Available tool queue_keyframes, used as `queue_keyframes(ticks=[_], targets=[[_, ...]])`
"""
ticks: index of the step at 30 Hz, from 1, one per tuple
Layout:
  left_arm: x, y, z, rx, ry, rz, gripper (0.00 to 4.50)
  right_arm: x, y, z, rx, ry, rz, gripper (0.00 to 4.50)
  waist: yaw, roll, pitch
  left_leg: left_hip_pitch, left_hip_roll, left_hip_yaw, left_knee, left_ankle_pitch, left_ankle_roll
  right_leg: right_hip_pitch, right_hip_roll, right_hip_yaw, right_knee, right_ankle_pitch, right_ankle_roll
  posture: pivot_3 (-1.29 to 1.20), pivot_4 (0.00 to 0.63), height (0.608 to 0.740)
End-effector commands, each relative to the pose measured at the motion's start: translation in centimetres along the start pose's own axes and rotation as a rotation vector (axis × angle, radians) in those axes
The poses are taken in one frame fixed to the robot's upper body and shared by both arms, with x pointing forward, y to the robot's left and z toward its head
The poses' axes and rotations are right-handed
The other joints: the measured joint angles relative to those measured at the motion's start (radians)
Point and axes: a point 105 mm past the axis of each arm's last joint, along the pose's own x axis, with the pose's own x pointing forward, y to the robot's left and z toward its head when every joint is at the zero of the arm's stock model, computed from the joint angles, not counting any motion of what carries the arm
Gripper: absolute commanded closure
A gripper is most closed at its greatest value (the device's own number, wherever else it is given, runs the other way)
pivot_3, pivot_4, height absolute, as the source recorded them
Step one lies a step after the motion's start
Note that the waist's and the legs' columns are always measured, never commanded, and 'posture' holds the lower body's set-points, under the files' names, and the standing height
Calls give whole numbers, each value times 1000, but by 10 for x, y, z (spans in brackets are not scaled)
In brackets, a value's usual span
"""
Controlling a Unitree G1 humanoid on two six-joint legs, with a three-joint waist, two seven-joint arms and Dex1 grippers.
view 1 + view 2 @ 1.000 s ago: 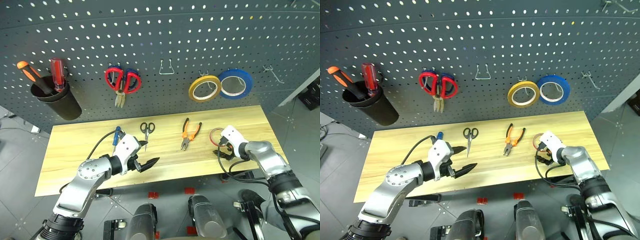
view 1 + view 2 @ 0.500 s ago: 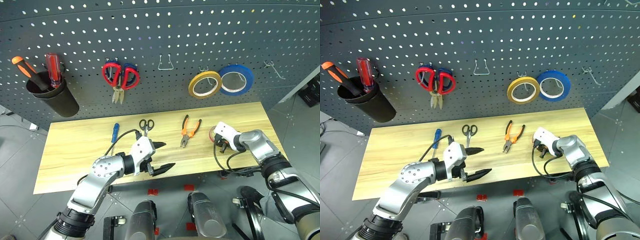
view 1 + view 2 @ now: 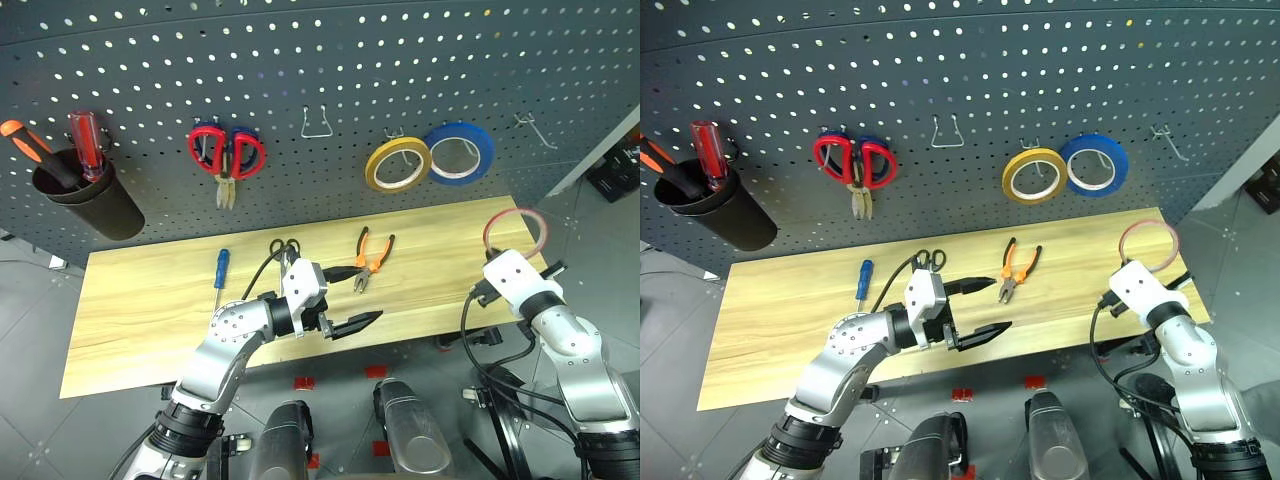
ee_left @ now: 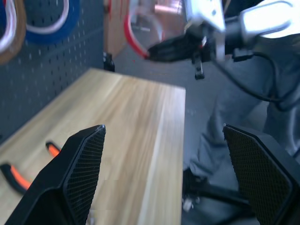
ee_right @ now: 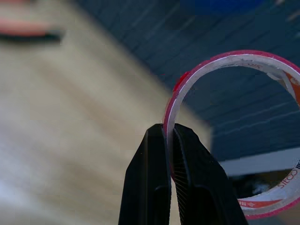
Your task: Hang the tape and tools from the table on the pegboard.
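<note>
Right jaws [image 5: 169,136] are clamped on the rim of the red tape [image 3: 515,232], holding it upright above the counter's [image 3: 140,300] right end. Left jaws [image 3: 978,306] gape wide, empty, over the counter's front edge. Small scissors [image 3: 285,247] are partly hidden behind the left gripper.

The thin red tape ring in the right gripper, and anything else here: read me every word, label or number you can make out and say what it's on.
"SILCO": partly cut off, printed on the pale inner rim of the thin red tape ring held by the right gripper.
Other print on that rim: too blurred to read.
Dark grey pegboard, light wooden table, hanging yellow tape roll and blue tape roll: no readable text.
</note>
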Motion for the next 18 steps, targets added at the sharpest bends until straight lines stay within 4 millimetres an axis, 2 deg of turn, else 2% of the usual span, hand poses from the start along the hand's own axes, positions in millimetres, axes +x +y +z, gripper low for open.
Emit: queue_keyframes(ticks=[1, 4, 9, 13, 17, 18], targets=[[2, 7, 11, 40, -44, 18, 272, 14, -49, 26, -7, -104, -168, 4461, -8, 0, 0, 0, -1, 0, 0, 0, 0, 0, 0, 0, 0, 0, 0, -318, 320, 740], [6, 10, 13, 49, -52, 26, 272, 38, -79, 31, 52, -134, -217, 4461, -17, 0, 0, -1, -1, 0, 0, 1, 1, 0, 0, 0, -1, 0, 0, -309, 312, 740], [10, 11, 17, 61, -65, 38, 272, 65, -104, 19, 182, -113, -216, 4461, -22, 0, 1, -3, 0, 0, 0, 1, 1, 0, -1, -2, -3, 0, 0, -304, 309, 740], [10, 11, 16, 65, -61, 40, 272, 76, -108, 11, 272, -98, -189, 4461, -31, 0, 1, -3, 0, 2, 0, 1, 2, 0, -2, -1, -3, 0, 0, -288, 306, 740], [8, 12, 16, 67, -57, 52, 272, 82, -100, 11, 405, -123, -123, 4461, -35, 0, 1, -3, 0, 3, 0, 2, 2, 0, -3, 0, -2, 0, 0, -283, 306, 740], [8, 12, 16, 67, -56, 55, 272, 82, -96, 13, 421, -131, -110, 4191, -35, 0, 0, -3, 0, 3, 0, 2, 2, 0, -3, 0, -2, 0, 0, -283, 306, 740]])
